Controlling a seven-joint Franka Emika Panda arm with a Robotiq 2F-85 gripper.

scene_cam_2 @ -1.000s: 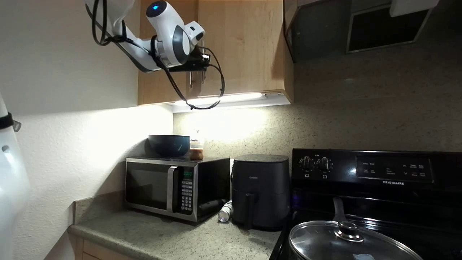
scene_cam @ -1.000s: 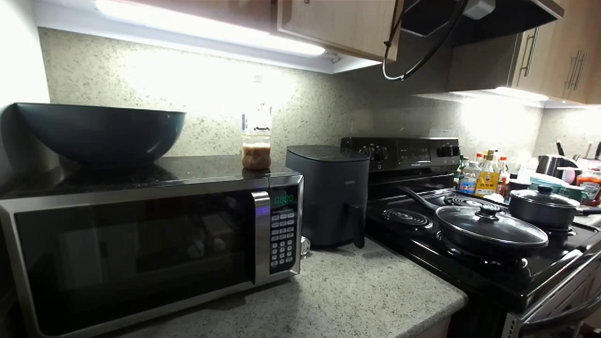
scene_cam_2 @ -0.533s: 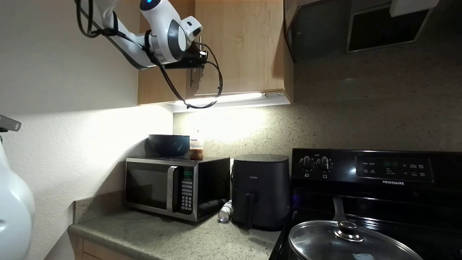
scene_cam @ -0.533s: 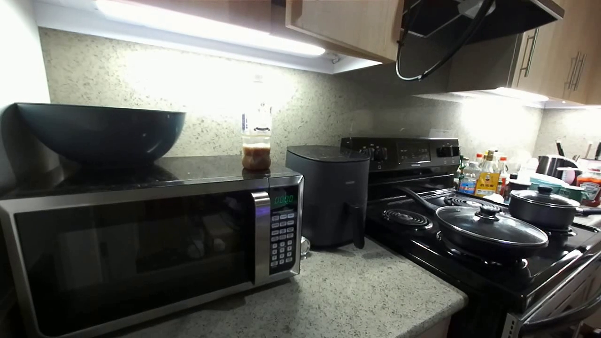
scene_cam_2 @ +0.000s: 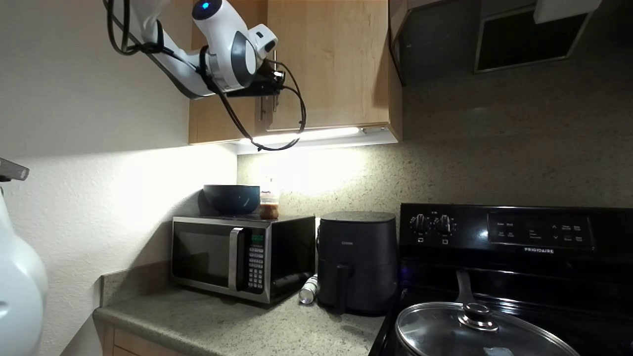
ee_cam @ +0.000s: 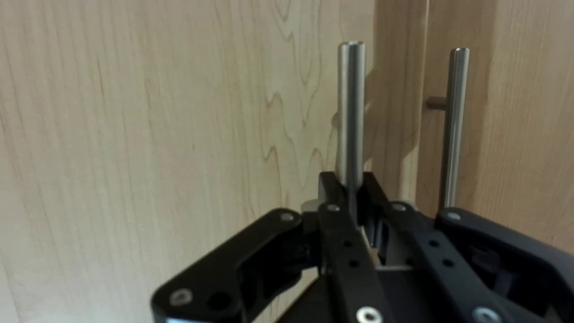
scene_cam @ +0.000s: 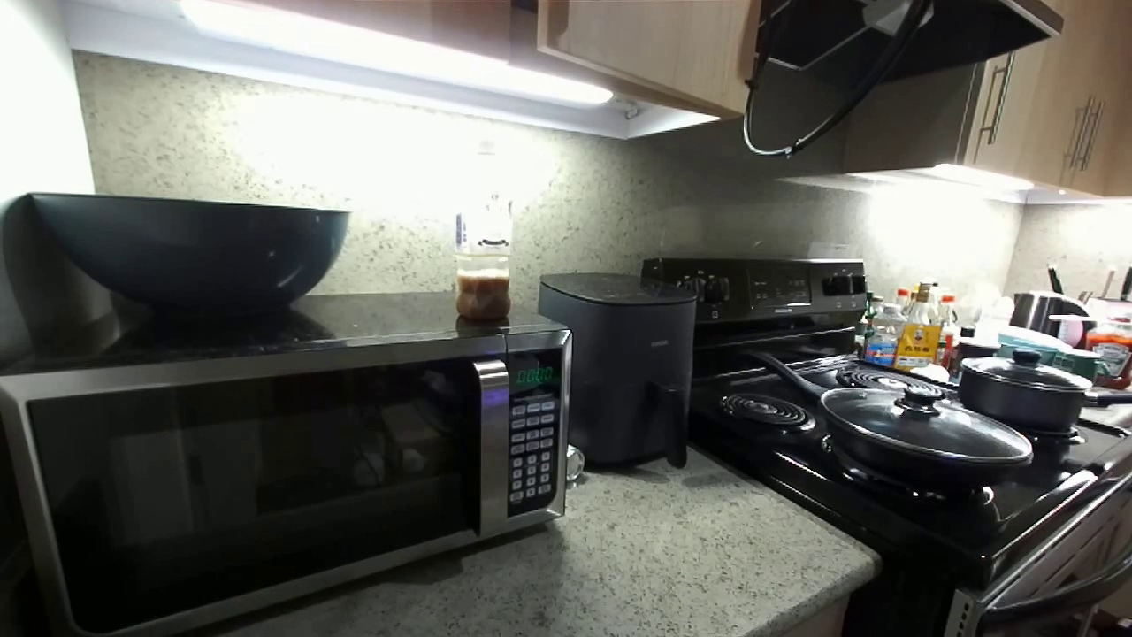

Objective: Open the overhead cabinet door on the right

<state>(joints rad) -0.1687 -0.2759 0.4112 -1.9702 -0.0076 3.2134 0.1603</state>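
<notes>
The overhead cabinet door on the right is a plain tan wood panel, seen in both exterior views and filling much of the wrist view. It stands slightly ajar, its free edge a little out from the cabinet. Its metal bar handle runs upright near that edge. My gripper is shut on this handle, one finger on each side. In an exterior view the arm hangs in front of the doors and hides most of the gripper.
The neighbouring door has its own bar handle close beside my gripper. A black range hood adjoins on the right. Below are a microwave with a bowl and bottle, and an air fryer. A cable loop hangs from the wrist.
Since one second ago, the door's free edge has swung slightly outward, and the arm and its cable have moved back with it. Over the last half second there is only a tiny arm shift.
</notes>
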